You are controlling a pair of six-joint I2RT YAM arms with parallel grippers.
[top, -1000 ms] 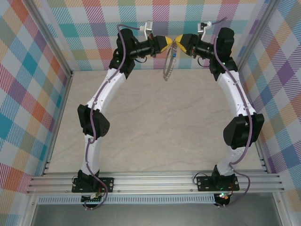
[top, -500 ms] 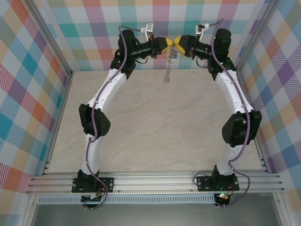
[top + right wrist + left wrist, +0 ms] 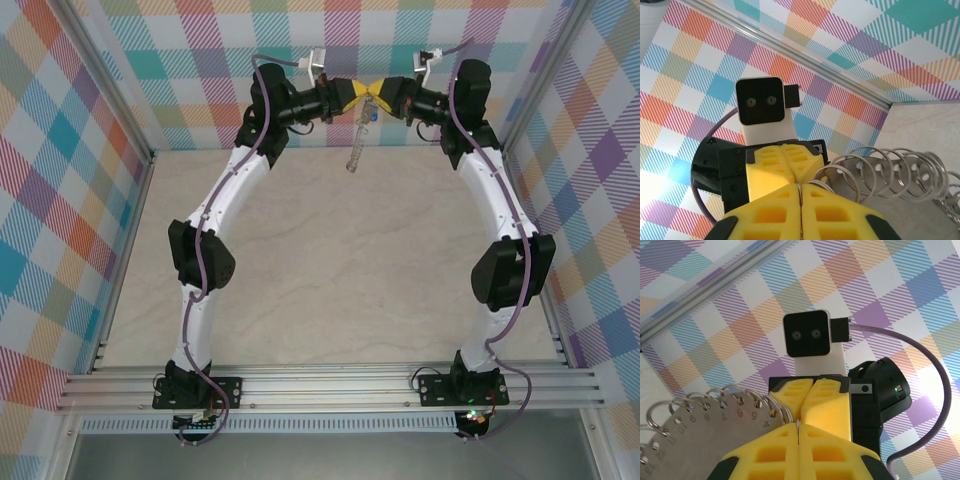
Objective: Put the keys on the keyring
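Brightly, evenly lit; hardly shadowed below; glinting off the keyring (image 3: 705, 432); washed out in patches on the plaid wall (image 3: 935, 390).

Over the middle of the far edge of the beige marbled tabletop (image 3: 330, 260), just before the checked fabric back wall (image 3: 340, 30), the yellow-fingered left gripper (image 3: 358, 92) and the yellow-fingered right gripper (image 3: 377, 93) meet tip to tip, one from each side. The grey metal keyring with small loops along its rim (image 3: 355, 140) hangs down from their meeting point. The tiny blue-headed key (image 3: 371, 113) lies just right of the keyring's top, under the right gripper.
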